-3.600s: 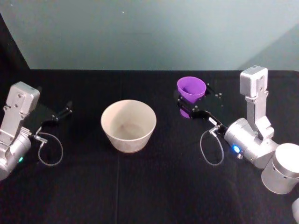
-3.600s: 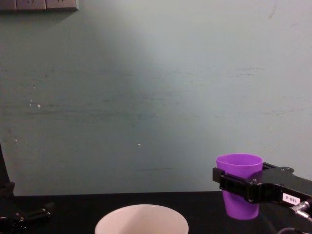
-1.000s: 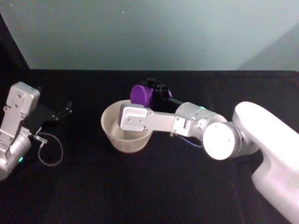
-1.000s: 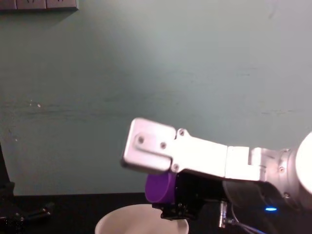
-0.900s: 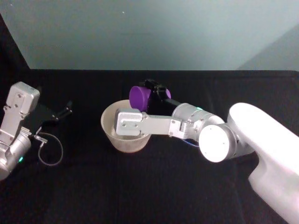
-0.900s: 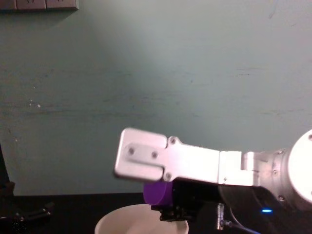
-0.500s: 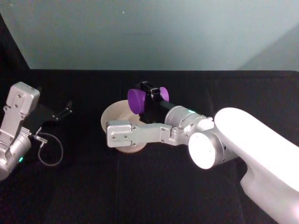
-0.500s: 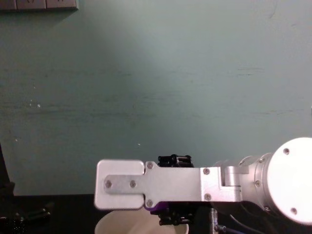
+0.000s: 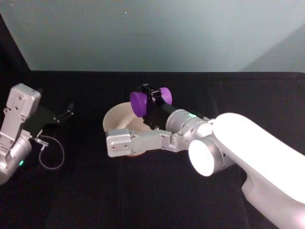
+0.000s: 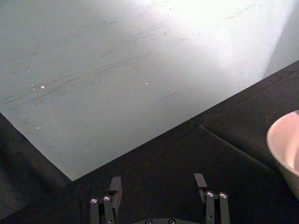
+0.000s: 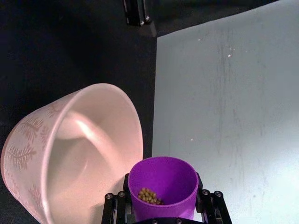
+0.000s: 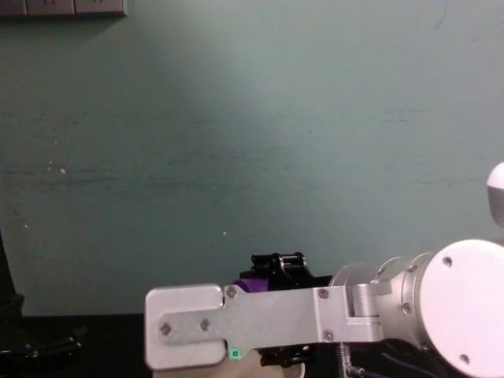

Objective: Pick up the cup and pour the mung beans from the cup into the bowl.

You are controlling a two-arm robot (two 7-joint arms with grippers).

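Observation:
My right gripper point(image 9: 153, 101) is shut on the purple cup point(image 9: 139, 103), which lies tipped on its side above the far right rim of the cream bowl point(image 9: 114, 119), mouth toward the bowl. The right wrist view looks into the cup point(image 11: 163, 179), where a small heap of mung beans point(image 11: 149, 196) rests against the lower wall. The bowl point(image 11: 88, 149) is just beyond the cup's mouth and its inside looks bare. In the chest view a sliver of the cup point(image 12: 252, 284) shows above the right arm's silver link. My left gripper point(image 10: 158, 183) is open and parked at the table's left.
The table point(image 9: 86, 191) has a black cloth and a pale green wall behind it. The right arm's silver link point(image 9: 136, 141) crosses in front of the bowl and covers its near side. A cable loop point(image 9: 50, 155) hangs by the left arm.
The right gripper lifted the cup from the table's right, carried it to the bowl and tipped it. Over the last half second the arm rolled a little further; the left arm stayed still.

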